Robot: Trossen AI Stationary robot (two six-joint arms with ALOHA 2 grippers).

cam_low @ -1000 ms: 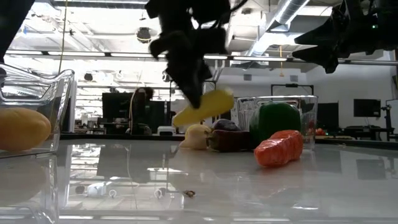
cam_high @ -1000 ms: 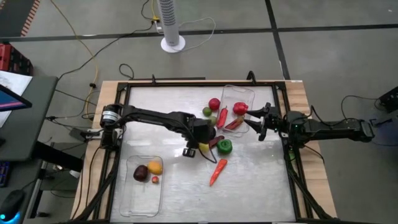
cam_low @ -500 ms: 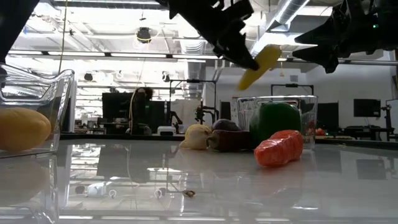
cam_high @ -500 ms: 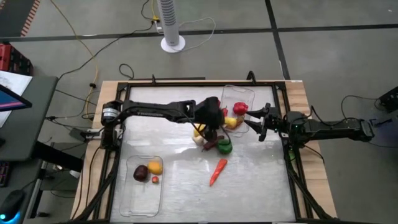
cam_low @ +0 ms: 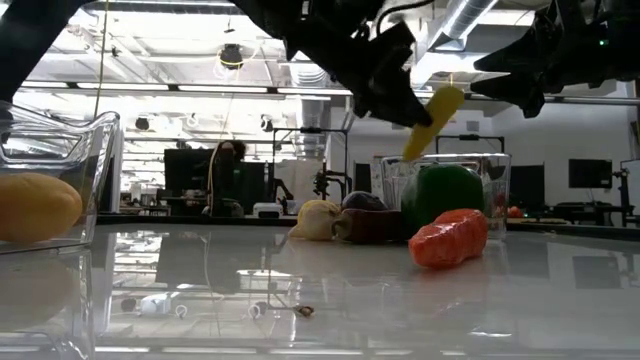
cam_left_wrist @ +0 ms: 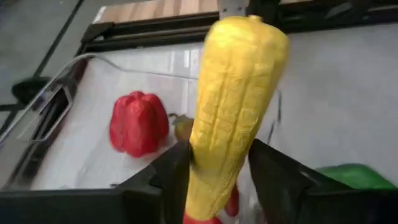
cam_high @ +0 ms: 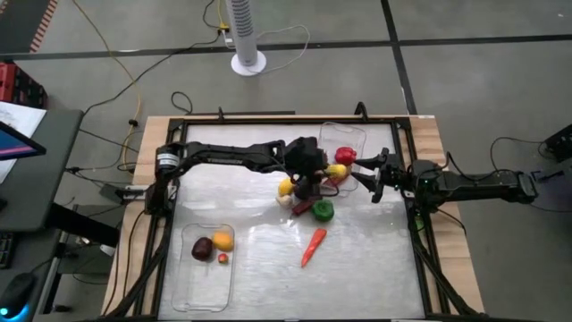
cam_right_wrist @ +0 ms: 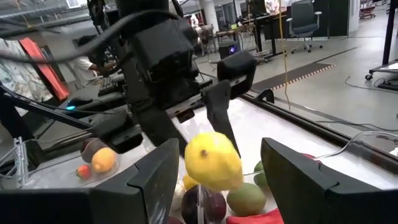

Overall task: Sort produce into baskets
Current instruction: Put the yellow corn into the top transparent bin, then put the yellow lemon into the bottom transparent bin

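High view: the left gripper [cam_high: 315, 175] reaches across the middle of the table [cam_high: 357, 259] to the near rim of the far clear basket [cam_high: 343, 134], which lies toward the table's far right corner. Its fingers [cam_left_wrist: 168, 177] pinch a yellow corn cob [cam_left_wrist: 233, 99] by its lower part, with the cob standing up between them; in the low view the cob [cam_low: 432, 122] hangs tilted in the air above the basket's wall [cam_low: 395, 175], clear of the table. A red bell pepper [cam_high: 345, 156] sits inside that basket, and the left wrist view shows it [cam_left_wrist: 138, 123] just beyond the cob.

The right gripper [cam_high: 366, 173] waits at the right side of the table, just beside the far basket, with its fingers [cam_right_wrist: 155, 180] spread wide and nothing between them.

A cluster of loose produce lies on the table just in front of the far basket: a small yellow fruit [cam_high: 285, 187], a pale piece [cam_high: 285, 199] beside it, a dark purple piece [cam_high: 302, 208] and a green bell pepper [cam_high: 323, 210], all close together. An orange carrot [cam_high: 313, 246] lies apart from them, nearer the front edge at mid-table.

The second clear basket [cam_high: 207, 268] sits at the front left corner. It holds a dark purple fruit [cam_high: 203, 248], an orange-yellow fruit [cam_high: 222, 240] touching it, and a tiny red tomato [cam_high: 222, 258].
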